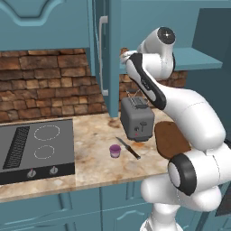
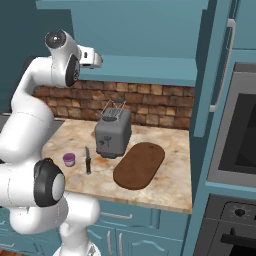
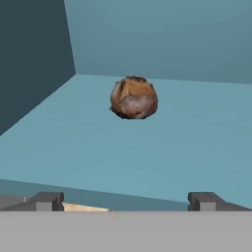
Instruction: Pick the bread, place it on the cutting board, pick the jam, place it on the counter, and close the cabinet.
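Brown and round, the small bun-like bread (image 3: 134, 97) is seen on the teal shelf (image 3: 147, 142) inside the open teal wall cabinet (image 1: 107, 49). It lies straight ahead of the two-finger gripper (image 3: 125, 201), a little way off, and nothing is touched yet. The jaws are held wide apart, with room for the bread between them. No long side is shown by the bread, so any angle should work. The flat dark brown oval cutting board (image 2: 140, 165) waits on the beige marbled counter (image 2: 170, 187), beside the grey toaster (image 2: 113, 132).
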You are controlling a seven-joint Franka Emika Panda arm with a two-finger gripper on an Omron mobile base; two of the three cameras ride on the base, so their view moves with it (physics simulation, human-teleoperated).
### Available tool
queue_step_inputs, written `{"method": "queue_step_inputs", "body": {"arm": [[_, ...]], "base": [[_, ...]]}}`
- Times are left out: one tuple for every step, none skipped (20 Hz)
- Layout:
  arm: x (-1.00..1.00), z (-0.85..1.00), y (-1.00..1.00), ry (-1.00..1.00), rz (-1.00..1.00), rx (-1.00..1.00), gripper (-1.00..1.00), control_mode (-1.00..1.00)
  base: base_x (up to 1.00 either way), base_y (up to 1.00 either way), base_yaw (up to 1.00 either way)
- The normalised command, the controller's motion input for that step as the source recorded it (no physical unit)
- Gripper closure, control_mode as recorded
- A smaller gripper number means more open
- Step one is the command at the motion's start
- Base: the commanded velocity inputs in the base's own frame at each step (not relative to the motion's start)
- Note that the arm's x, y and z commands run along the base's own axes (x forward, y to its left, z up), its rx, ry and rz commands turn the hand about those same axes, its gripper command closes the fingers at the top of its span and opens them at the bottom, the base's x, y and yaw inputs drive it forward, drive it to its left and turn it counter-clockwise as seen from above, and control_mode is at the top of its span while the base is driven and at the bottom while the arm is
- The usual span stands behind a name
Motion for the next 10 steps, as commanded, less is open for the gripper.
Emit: {"method": "queue_step_inputs", "body": {"arm": [[0.30, 0.00, 0.03, 0.00, 0.00, 0.00, -1.00, -1.00], [0.27, 0.00, 0.01, 0.00, 0.00, 0.00, -1.00, -1.00], [0.26, 0.00, 0.00, 0.00, 0.00, 0.00, -1.00, -1.00], [0.29, 0.00, 0.01, 0.00, 0.00, 0.00, -1.00, -1.00], [0.27, 0.00, 0.03, 0.00, 0.00, 0.00, -1.00, -1.00], [0.27, 0.00, 0.03, 0.00, 0.00, 0.00, -1.00, -1.00], [0.24, 0.00, 0.04, 0.00, 0.00, 0.00, -1.00, -1.00], [0.22, 0.00, 0.08, 0.00, 0.00, 0.00, -1.00, -1.00], [0.22, 0.00, 0.09, 0.00, 0.00, 0.00, -1.00, -1.00], [0.21, 0.00, 0.08, 0.00, 0.00, 0.00, -1.00, -1.00]], "base": [[0.00, 0.00, 0.00], [0.00, 0.00, 0.00], [0.00, 0.00, 0.00], [0.00, 0.00, 0.00], [0.00, 0.00, 0.00], [0.00, 0.00, 0.00], [0.00, 0.00, 0.00], [0.00, 0.00, 0.00], [0.00, 0.00, 0.00], [0.00, 0.00, 0.00]]}}
